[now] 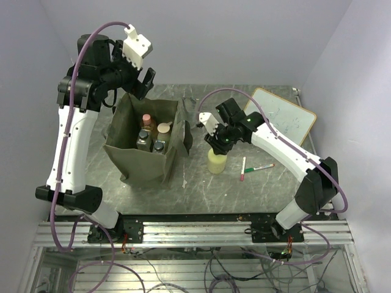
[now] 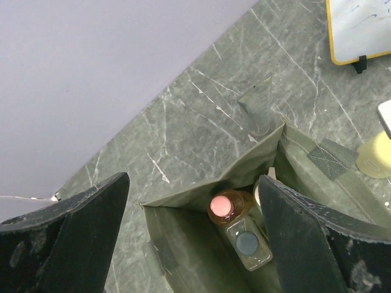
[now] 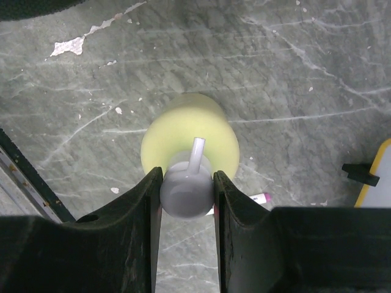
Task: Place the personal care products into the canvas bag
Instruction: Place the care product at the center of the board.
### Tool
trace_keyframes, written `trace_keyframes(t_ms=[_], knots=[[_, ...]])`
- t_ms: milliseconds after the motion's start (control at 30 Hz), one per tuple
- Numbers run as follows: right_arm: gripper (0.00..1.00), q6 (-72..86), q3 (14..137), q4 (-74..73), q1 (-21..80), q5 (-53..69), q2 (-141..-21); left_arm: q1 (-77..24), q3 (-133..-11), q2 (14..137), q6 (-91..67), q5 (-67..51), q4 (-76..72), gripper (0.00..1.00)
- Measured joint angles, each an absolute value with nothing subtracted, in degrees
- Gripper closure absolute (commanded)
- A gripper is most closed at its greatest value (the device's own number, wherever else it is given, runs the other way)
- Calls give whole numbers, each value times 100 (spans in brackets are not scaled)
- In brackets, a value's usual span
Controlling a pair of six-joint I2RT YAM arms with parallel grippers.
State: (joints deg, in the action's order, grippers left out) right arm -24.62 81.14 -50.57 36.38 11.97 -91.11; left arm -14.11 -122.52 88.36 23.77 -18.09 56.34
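Observation:
The olive canvas bag (image 1: 131, 155) stands open at the left of the table. Inside it are a pink-capped amber bottle (image 1: 147, 119), a beige-capped one (image 1: 164, 129) and two clear dark-capped bottles (image 1: 143, 139). My left gripper (image 1: 139, 85) hovers open above the bag's back edge with nothing held. Its wrist view looks down into the bag (image 2: 195, 244) at the amber bottle (image 2: 222, 207) and a clear bottle (image 2: 248, 243). My right gripper (image 3: 187, 183) is shut on the grey-white pump head (image 3: 186, 195) of a pale yellow bottle (image 3: 189, 128), which stands right of the bag (image 1: 217, 160). A clear tube-like item (image 2: 259, 107) lies behind the bag.
A wooden-framed whiteboard (image 1: 281, 116) leans at the back right. A red marker (image 1: 243, 168) and a green marker (image 1: 263, 166) lie right of the yellow bottle. A bag strap (image 2: 342, 168) hangs toward that bottle. Walls close in behind and on both sides.

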Motion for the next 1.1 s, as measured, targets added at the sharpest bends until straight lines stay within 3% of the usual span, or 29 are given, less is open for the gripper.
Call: trace_keyframes(t_ms=[100, 200, 400, 600, 900, 1100], knots=[[67, -2469, 8082, -4952, 3636, 1216, -9111, -1411, -12252, 8912, 2377, -1894, 5634, 4], [45, -2506, 7994, -4816, 3636, 1262, -9074, -1415, -12252, 8976, 2377, -1979, 5636, 4], [33, -2652, 7682, -4654, 3636, 1258, -8932, -1562, -12252, 9017, 2512, -2067, 5640, 4], [29, -2687, 7669, -4635, 3441, 1326, -8560, -1962, -12230, 9026, 2777, -2134, 5662, 5], [29, -2438, 8084, -4477, 1769, 2075, -8042, -2788, -12228, 9369, 3070, -2226, 5736, 5], [29, -1905, 8095, -4167, 1188, 2246, -7710, -3745, -12123, 9808, 3553, -2235, 5778, 4]])
